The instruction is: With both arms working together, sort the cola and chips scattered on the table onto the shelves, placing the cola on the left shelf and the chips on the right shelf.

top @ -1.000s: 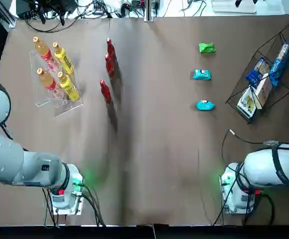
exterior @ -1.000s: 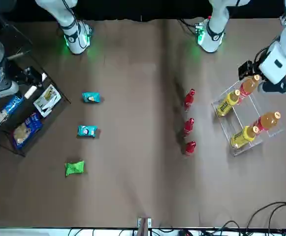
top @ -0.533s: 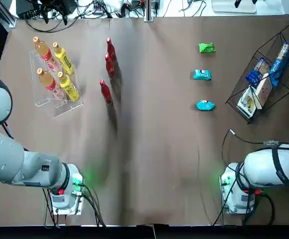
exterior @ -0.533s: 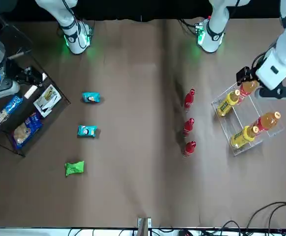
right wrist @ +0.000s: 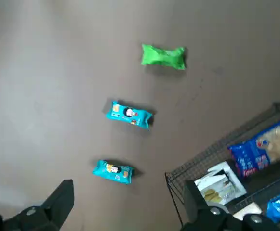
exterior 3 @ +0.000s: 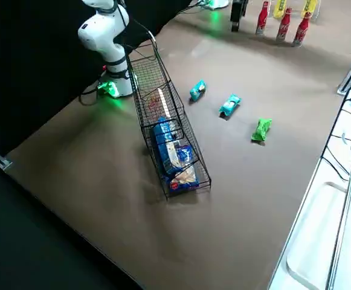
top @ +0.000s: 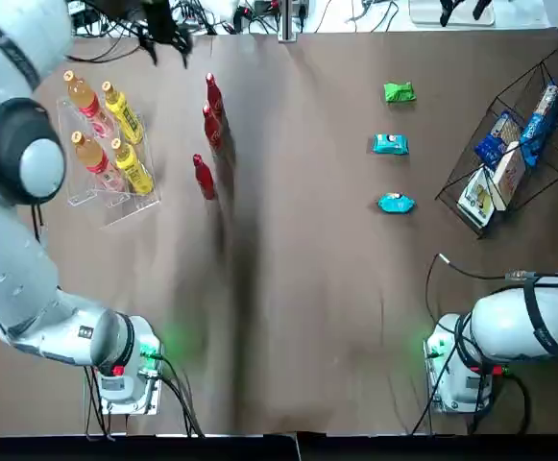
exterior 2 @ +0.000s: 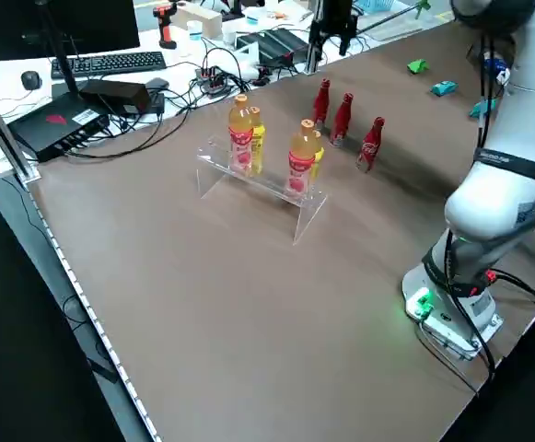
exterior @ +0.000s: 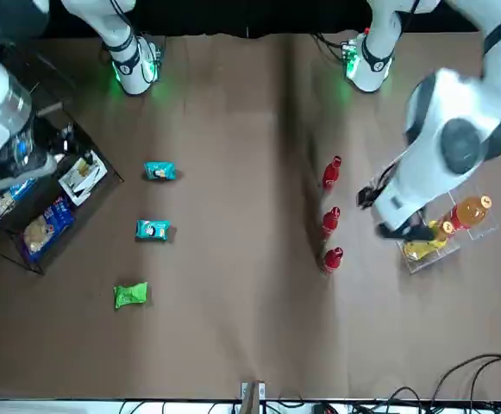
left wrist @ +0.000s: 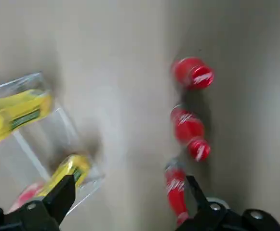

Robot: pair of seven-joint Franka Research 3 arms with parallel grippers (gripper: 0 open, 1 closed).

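Since the earlier top view, the left arm (top: pixel 24 163) has been swung out over the left shelf (top: pixel 106 197) toward the cola (top: pixel 204 177).

In the left wrist view, the left gripper (left wrist: pixel 130 202) is seen with fingers spread wide and empty above the desk-standing bottles.

In the right wrist view, the right gripper (right wrist: pixel 125 204) hangs open, empty, near the chips (right wrist: pixel 129 113) on the desk; nothing is sorted yet.

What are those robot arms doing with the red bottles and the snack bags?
They are starting to tidy up. The left gripper is open, empty, high above the three cola bottles beside the clear left shelf, which has orange and yellow bottles in it. The right gripper is open too, above the chips, next to the black wire right shelf. Nothing is picked up yet; all the cola and chips are on the table.
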